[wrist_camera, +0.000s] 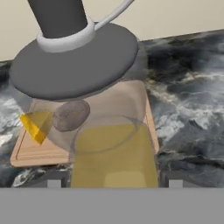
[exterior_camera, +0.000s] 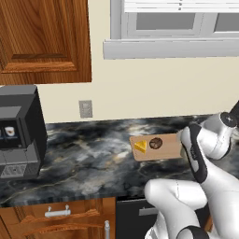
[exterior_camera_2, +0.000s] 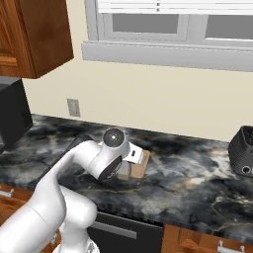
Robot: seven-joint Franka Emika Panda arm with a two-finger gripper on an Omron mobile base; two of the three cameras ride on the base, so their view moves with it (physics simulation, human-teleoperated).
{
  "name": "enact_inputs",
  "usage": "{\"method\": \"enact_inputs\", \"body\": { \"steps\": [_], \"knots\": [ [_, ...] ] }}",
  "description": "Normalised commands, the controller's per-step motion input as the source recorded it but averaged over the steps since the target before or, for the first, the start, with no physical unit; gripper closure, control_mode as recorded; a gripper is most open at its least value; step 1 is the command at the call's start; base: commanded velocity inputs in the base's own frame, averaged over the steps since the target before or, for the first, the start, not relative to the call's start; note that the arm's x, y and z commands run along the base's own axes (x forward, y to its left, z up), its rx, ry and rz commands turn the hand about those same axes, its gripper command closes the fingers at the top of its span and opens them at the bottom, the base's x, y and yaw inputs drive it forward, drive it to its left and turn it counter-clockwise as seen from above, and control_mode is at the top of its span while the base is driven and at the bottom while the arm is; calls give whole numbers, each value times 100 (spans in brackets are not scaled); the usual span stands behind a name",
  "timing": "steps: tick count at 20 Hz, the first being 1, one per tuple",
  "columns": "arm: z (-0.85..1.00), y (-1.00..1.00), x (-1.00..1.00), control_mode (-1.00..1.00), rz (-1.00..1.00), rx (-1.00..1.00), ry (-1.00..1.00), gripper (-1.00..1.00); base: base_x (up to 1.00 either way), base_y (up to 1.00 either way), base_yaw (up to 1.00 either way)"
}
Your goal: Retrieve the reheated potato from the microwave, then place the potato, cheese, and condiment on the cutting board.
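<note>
Hand view shows the condiment (wrist_camera: 111, 148) at center frame, apparently pinched between the jaws of the gripper (wrist_camera: 114, 183). Below lies the cutting board (wrist_camera: 144, 105), with the cheese (wrist_camera: 37, 124) and potato (wrist_camera: 70, 116) at left. Lower it upright onto bare wood, right of those 2.

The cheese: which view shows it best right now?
The left base view: the cheese lies unobstructed on the cutting board beside the potato. The hand view shows it through the condiment bottle's glass. In the right base view the arm covers that spot.
</note>
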Motion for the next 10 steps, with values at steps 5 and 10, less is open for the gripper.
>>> {"method": "enact_inputs", "body": {
  "steps": [5,10],
  "knots": [
    [20,0,48,-100,0,0,-10,100,0,0,0],
    [0,0,73,-100,0,0,-1,100,0,0,0]
  ]
}}
